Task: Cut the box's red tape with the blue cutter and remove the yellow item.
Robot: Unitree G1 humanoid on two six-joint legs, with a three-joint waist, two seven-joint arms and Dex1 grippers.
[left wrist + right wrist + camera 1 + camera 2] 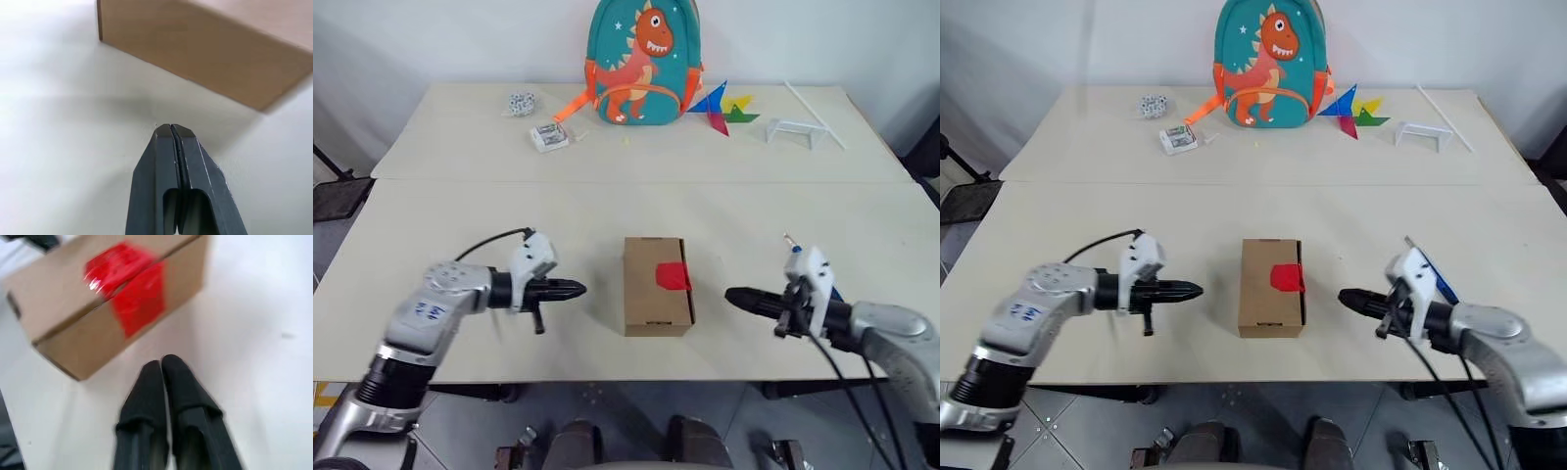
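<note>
I see the box (656, 285) sitting shut at the worktop's near middle, red tape (672, 276) cut along its right edge. The blue cutter (1436, 277) lies put down again behind my right claw (1349, 298); both it and the left claw (570, 289) look clenched, empty. Opening the box and removing the yellow item remain. No readable writing.

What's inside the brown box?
The box is closed, with its red tape cut along the side edge. Its cardboard covers whatever is inside, so nothing in there can be seen.

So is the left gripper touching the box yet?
Apart. The left eye view shows bare table between the left gripper and the box.
</note>
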